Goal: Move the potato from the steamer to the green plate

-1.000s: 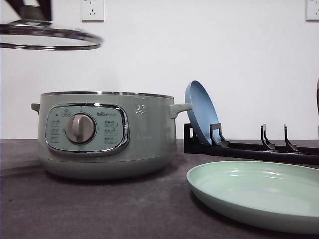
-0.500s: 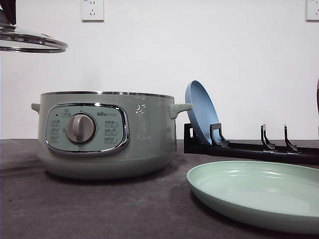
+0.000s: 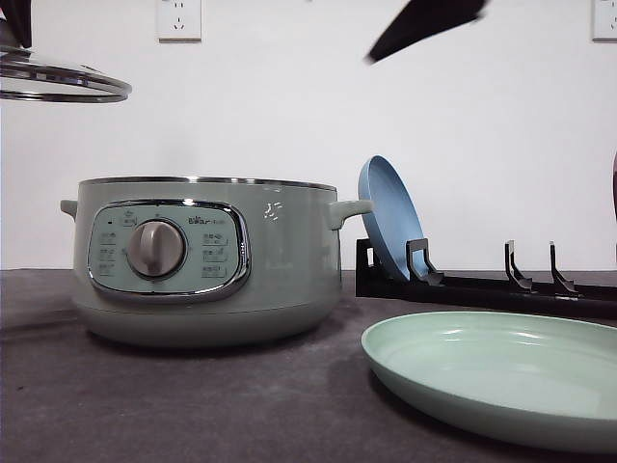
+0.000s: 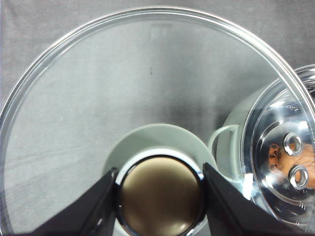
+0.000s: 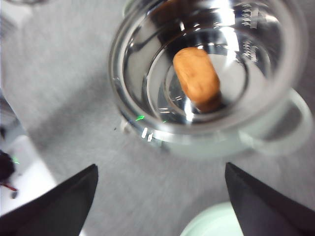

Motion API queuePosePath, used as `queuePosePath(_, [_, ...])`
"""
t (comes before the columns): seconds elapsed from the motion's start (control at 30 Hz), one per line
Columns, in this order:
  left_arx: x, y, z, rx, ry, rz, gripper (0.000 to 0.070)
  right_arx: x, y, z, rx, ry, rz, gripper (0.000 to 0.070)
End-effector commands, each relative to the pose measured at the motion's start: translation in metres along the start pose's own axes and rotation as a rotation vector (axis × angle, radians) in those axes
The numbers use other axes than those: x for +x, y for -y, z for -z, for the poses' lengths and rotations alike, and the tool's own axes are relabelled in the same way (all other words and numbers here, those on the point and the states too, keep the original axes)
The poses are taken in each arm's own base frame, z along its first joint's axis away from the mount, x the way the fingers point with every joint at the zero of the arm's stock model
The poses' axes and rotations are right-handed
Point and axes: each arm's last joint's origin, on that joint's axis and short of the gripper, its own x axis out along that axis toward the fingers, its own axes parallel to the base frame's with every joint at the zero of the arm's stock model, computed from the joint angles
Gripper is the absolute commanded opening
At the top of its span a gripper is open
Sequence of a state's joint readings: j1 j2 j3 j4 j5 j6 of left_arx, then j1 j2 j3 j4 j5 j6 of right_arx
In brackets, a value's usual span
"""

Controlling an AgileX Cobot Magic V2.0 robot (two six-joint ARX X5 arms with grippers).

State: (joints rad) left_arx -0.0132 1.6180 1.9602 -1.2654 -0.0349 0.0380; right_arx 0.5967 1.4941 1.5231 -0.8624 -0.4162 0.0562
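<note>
Right gripper (image 5: 160, 206): jaws spread wide, nothing between them, hanging in the air above the table short of the steamer (image 5: 206, 73). Ahead of the open jaws and below, inside the shiny inner bowl: the potato (image 5: 197, 74), lying on the bowl's floor, roughly centred. Long axis slanted across the line between the two fingertips, neither square to it nor along it, so probably some wrist turn called for before closing across the narrow waist. Blurred picture here, so exact tilt hard to judge.

Left gripper (image 4: 160, 194): jaws clamped on the knob (image 4: 161, 196) of the glass lid (image 4: 98, 98), lid held level in the air off to the steamer's left side, clear of the mouth.

Nearer arm for the pick: the right, free and already above the bowl's side. Green plate (image 3: 501, 371) on the table just right of the steamer, bare, a short carry away.
</note>
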Motion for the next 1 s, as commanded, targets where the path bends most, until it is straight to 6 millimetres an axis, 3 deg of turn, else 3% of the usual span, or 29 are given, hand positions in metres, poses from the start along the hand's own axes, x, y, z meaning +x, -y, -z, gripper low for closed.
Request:
queuePosePath(0.0, [-0.015, -0.001, -0.004, -0.008, 0.074, -0.003, 0.001, 0.017, -0.001, -0.018, -0.092, -0.014, -0.015, 0.0521])
queuePosePath(0.23, [-0.015, -0.001, -0.004, -0.008, 0.072, -0.003, 0.001, 0.072, 0.005, -0.063, -0.243, -0.049, 0.006, 0.0521])
queuePosePath(0.4, [-0.014, -0.001, -0.004, -0.008, 0.07, -0.003, 0.001, 0.107, 0.012, -0.079, -0.318, -0.059, 0.008, 0.0522])
queuePosePath(0.6, [-0.014, -0.001, -0.004, -0.008, 0.069, -0.003, 0.001, 0.141, 0.016, -0.083, -0.429, -0.055, 0.02, 0.0577])
queuePosePath(0.97, [-0.008, -0.001, -0.005, -0.007, 0.052, -0.002, 0.001, 0.181, 0.023, -0.073, -0.489, -0.102, 0.047, 0.0579])
